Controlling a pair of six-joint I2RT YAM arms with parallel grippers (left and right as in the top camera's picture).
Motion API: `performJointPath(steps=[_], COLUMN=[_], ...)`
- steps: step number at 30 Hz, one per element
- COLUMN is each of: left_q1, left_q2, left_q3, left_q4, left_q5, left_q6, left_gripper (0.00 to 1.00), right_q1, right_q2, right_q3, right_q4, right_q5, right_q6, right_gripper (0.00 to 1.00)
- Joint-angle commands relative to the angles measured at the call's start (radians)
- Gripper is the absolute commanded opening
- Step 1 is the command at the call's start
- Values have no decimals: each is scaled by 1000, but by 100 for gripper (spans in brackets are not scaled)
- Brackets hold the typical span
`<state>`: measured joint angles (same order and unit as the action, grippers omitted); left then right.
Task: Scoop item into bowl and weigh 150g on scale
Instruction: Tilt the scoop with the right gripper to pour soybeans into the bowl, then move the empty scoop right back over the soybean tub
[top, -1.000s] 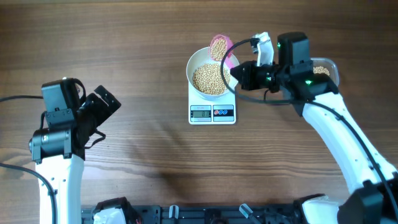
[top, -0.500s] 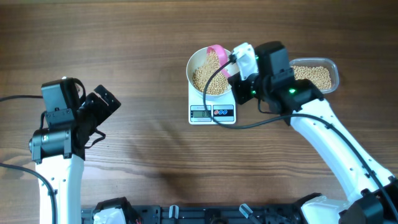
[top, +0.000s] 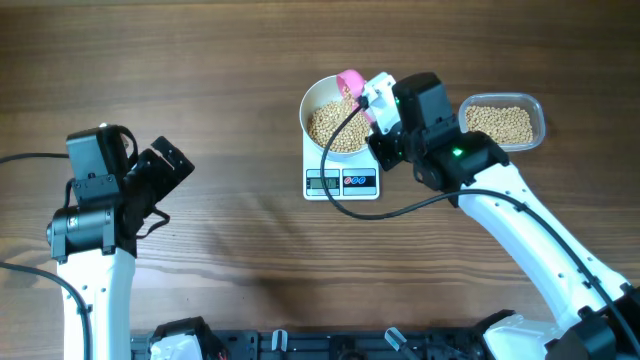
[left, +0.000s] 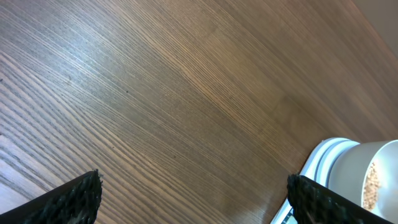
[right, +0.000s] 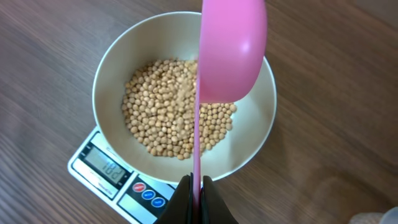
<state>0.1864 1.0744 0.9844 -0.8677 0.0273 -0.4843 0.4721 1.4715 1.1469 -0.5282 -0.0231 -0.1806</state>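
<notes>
Right claw (right: 198, 193) tips small pink plastic scoop (right: 231, 50) over round white bowl (right: 112, 68)

Clamped narrow on the scoop's thin handle, the right claw (top: 368, 100) holds the small pink plastic scoop (top: 350, 82) turned on its side above the round white bowl (top: 306, 105), which stands on the white square digital scale (top: 341, 182) near the middle of the wooden worktop (top: 250, 80). A heap of beige-tan beans (right: 161, 112) covers the bowl's floor, and a blur under the scoop's lip suggests more are falling in. The scale (right: 109, 165) has its display lit, though the digits are too small and skewed to read with confidence. Just to the right of the bowl, a clear plastic tub (top: 540, 120) holds a good layer of the same beans (top: 330, 125). At the far left the left claw (top: 160, 170) hangs well apart from the work with its fingers spread wide and nothing between them; its own camera shows bare wood and only the edge of bowl and scale beyond the left claw (left: 193, 182). Scooping looks well under way, with the bowl loaded and on the scale. What is left, by these views, is trimming the load to the target weight, adding or removing small amounts and checking the display
</notes>
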Motion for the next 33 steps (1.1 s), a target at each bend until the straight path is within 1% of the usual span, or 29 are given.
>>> performJointPath(steps=[1, 9, 12, 15, 17, 21, 26, 29, 33], left_q1=[6, 6, 6, 6, 6, 6, 6, 6, 6], left_q2=[2, 2, 2, 2, 2, 2, 2, 2, 2], left_q3=[-1, -1, -1, -1, -1, -1, -1, -1, -1], left_q4=[3, 3, 3, 3, 3, 3, 3, 3, 3], left_q5=[6, 6, 5, 6, 5, 5, 5, 6, 5], left_q6=[5, 5, 5, 5, 5, 5, 5, 5, 5], left_gripper=[100, 100, 100, 100, 100, 100, 100, 100, 100], right_q1=[32, 137, 169, 182, 182, 175, 123, 31, -132], right_q2=[-19, -19, -19, -22, -31, -60, -124, -187, -239], right_q3=[19, 19, 20, 21, 22, 35, 49, 50, 50], right_q4=[-1, 3, 3, 3, 4, 5, 4, 3, 2], right_q5=[98, 305, 346, 346, 344, 325, 200, 100, -51], right_q6=[-61, -181, -186, -180, -156, -19, 88, 154, 229], right_gripper=[4, 4, 4, 4, 4, 4, 4, 4, 4])
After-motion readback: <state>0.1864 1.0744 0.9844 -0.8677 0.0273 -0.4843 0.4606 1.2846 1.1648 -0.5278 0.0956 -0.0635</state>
